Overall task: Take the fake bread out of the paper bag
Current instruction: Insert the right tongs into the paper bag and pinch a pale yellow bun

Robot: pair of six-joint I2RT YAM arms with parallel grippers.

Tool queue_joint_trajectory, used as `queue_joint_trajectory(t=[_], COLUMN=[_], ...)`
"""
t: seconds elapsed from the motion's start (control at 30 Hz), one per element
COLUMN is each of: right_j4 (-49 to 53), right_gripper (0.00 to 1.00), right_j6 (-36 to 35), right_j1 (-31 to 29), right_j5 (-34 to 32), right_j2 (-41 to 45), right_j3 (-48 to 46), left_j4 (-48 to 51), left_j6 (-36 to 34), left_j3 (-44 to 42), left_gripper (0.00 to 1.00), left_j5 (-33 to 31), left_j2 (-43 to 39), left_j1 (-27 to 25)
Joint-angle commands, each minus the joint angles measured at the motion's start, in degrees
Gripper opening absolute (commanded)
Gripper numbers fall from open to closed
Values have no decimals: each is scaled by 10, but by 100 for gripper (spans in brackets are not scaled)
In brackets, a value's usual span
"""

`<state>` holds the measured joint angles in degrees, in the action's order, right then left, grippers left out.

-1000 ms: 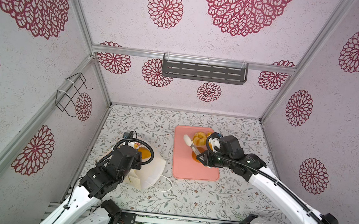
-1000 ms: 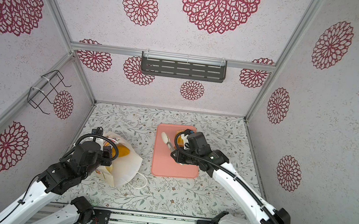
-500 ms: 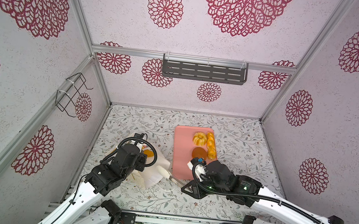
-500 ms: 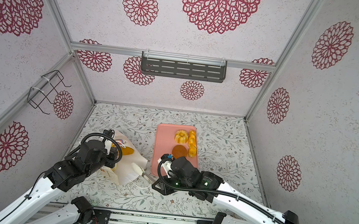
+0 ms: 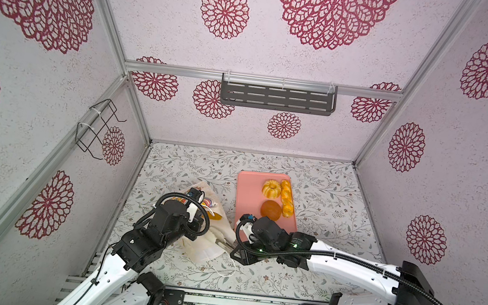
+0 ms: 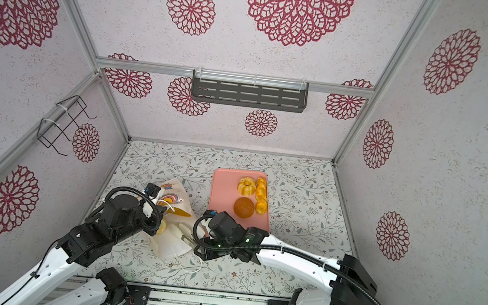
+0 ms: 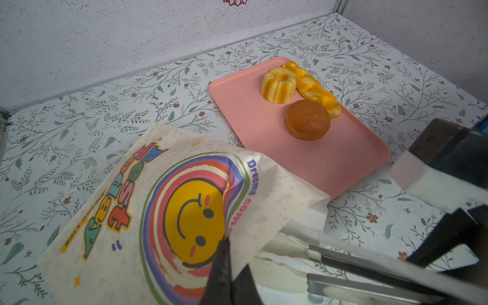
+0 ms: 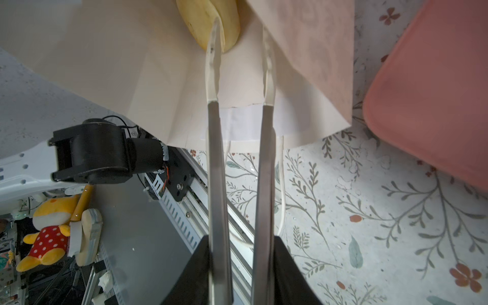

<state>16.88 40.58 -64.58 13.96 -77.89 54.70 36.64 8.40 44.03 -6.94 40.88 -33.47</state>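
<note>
The paper bag (image 5: pixel 208 251) (image 6: pixel 173 243) lies on its side left of the pink tray (image 5: pixel 248 188), mouth toward the front right. My left gripper (image 7: pixel 225 244) is shut on the bag's upper panel (image 7: pixel 126 211) and holds it up. My right gripper (image 8: pixel 240 26) (image 5: pixel 223 242) reaches into the mouth with its long fingers a little apart and nothing between them. One fingertip (image 8: pixel 214 29) lies against a yellow fake bread (image 8: pixel 203 18) inside. An orange smiley face shows on the bag's outside. On the tray lie a ring-shaped cake (image 5: pixel 270 188), a braided stick (image 5: pixel 286 199) and a orange-brown bun (image 5: pixel 271 209).
The bag's white cord handle (image 5: pixel 224 274) trails on the floral table toward the front rail (image 5: pixel 219 300). A wire basket (image 5: pixel 97 128) hangs on the left wall and a grey shelf (image 5: pixel 277 99) on the back wall. The tray's near corner is close to my right wrist.
My right arm left the tray, swung to the front of the bag and pushed its fingers into the mouth, parting them slightly. The left gripper kept its hold on the bag.
</note>
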Motion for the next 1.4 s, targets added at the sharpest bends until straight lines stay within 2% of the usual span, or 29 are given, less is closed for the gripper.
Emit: queue_joint_trajectory(t=[0.0,0.17,0.4,1.03,1.1,1.27,1.37], right_j4=[-65,-99,-129,-171,-172,-148,-114], right_gripper=[41,46,46,37,29,1,0], right_j6=[6,15,13,5,5,4,1], right_j1=[-3,-2,3,11,11,9,6], right_j5=[-24,-11,12,70,74,68,49], right_j2=[1,-2,-22,-107,-111,-92,-60], right_j3=[26,18,14,38,43,54,51], left_j4=[-22,-25,-32,-30,-31,-32,-34], left_j6=[8,19,21,42,44,67,105], left_j3=[-4,1,6,4,4,4,6], left_gripper=[0,0,0,0,0,0,0], left_j5=[12,7,-3,4,3,-21,-55], left_j2=[5,15,17,-3,-5,-10,-9], left_j1=[2,3,2,2,1,2,2])
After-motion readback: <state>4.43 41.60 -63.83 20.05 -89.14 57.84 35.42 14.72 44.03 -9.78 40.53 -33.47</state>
